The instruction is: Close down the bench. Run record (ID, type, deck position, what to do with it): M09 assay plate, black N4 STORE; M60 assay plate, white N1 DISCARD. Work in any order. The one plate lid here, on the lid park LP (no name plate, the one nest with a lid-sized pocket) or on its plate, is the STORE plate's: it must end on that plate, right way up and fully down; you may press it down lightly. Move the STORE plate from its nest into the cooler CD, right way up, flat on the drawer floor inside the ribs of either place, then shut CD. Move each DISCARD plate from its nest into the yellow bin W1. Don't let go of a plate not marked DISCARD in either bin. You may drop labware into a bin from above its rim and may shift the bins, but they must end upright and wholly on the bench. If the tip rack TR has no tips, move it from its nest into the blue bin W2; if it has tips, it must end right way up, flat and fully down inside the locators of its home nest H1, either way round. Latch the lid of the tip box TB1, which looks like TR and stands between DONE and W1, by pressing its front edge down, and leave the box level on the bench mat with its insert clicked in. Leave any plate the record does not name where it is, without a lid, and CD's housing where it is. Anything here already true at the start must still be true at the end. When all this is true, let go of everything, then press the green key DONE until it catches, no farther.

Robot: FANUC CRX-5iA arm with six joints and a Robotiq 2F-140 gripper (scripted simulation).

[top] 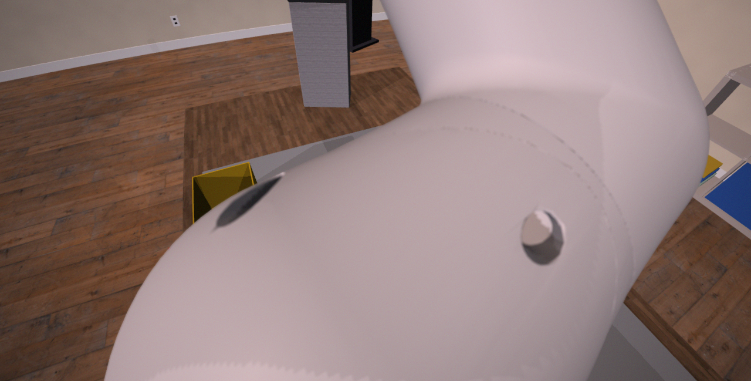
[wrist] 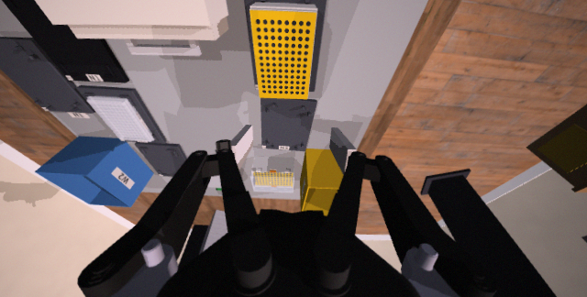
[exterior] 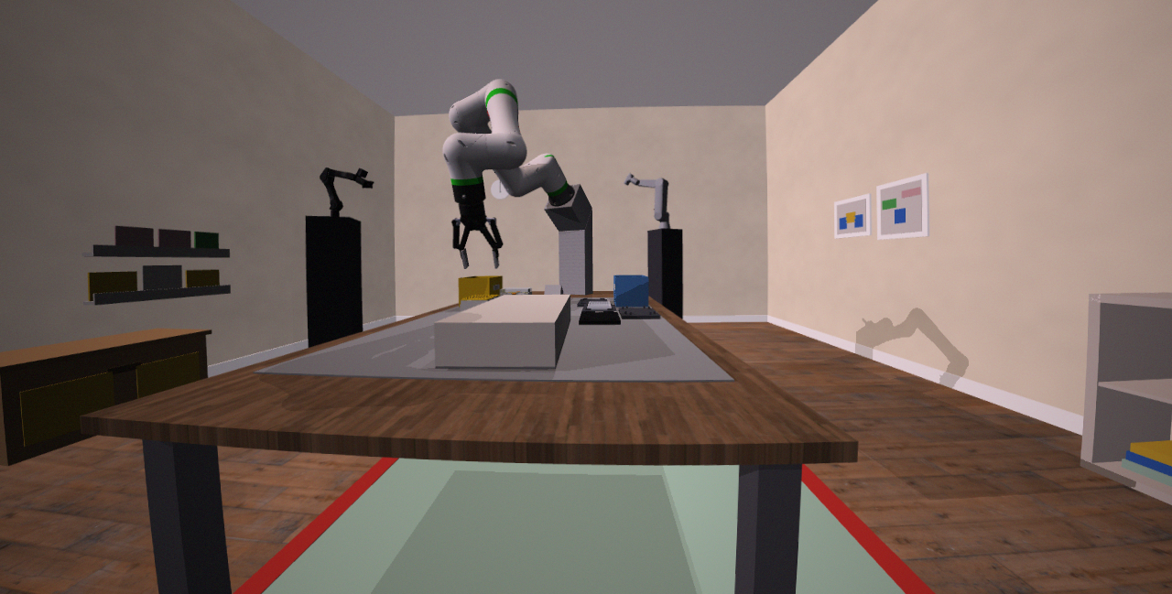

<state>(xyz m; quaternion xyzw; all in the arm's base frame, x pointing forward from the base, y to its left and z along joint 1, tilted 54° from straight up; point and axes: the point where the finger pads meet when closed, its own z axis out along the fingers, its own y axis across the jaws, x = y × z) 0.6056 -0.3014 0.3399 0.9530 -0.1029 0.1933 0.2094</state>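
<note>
The top view looks down from above the bench, but the arm's white elbow (top: 420, 231) sits so close to the lens that it fills most of the frame; only parts of the yellow bin (top: 220, 189), the bench and the room around it show. The exterior view stands far off at the bench's end, about level with the table top (exterior: 459, 418), facing along it toward the arm. The wrist view looks down past its own fingers from high above the mat. Probably all 3 share the yellow bin.
</note>
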